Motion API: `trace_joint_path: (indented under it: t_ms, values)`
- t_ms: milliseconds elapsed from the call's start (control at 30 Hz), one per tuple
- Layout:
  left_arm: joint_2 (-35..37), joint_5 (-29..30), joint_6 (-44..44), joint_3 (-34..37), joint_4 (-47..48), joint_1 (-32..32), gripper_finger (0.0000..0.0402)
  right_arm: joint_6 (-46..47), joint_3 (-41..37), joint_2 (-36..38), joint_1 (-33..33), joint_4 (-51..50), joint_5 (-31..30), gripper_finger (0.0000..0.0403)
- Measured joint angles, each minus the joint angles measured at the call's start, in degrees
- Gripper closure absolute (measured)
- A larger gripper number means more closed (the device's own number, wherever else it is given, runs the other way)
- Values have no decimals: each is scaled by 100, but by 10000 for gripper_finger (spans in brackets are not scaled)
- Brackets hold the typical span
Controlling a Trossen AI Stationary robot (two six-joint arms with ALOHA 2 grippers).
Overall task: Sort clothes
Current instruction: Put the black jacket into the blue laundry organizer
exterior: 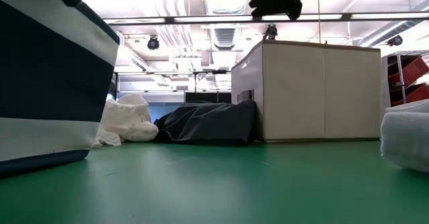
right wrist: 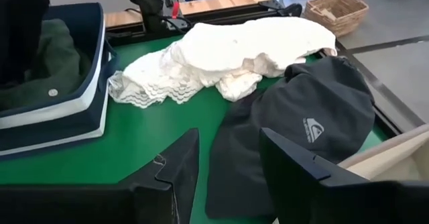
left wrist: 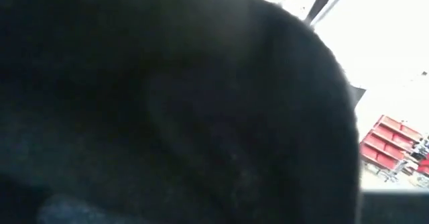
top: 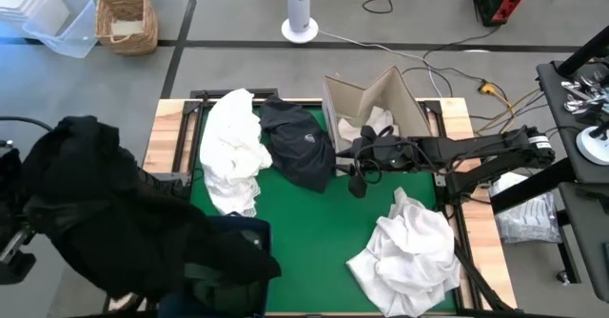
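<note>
My right pincer [top: 356, 177] hangs released at three o'clock of the navy garment [top: 303, 147]; my left pincer, hidden under the black garment [top: 105, 204], is clenched.

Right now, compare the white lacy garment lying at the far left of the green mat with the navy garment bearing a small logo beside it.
The white lacy garment is bright, with a scalloped lace edge; the navy logo garment is dark and plain except for a small white logo. The white one lies in a long, rumpled strip; the navy one is a more compact, smoother mound. The navy one lies nearer the cardboard box. Both are soft clothes resting unheld on the green mat, touching each other.
</note>
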State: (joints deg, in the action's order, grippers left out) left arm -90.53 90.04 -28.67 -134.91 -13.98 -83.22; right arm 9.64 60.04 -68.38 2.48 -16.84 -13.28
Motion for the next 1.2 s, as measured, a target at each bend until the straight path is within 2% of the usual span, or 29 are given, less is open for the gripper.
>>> trace_joint_path:
  t_ms: [233, 467, 633, 900, 1200]
  values:
    - [45, 0, -129, 0, 6, -2, 375, 25, -23, 0, 0, 7, 22, 268]
    - [-83, -4, -81, 64, 451, 38, 375, -45, -38, 0, 40, 115, 24, 264]
    - [-338, -7, 86, 118, 871, 374, 375, -68, -42, 0, 62, 193, 24, 255]
    - [-805, -13, 56, 118, 898, 1143, 375, -113, -42, 2, 61, 280, 24, 264]
    - [-1209, -90, 58, 114, 1072, 1467, 375, -130, -45, 2, 61, 261, 24, 263]
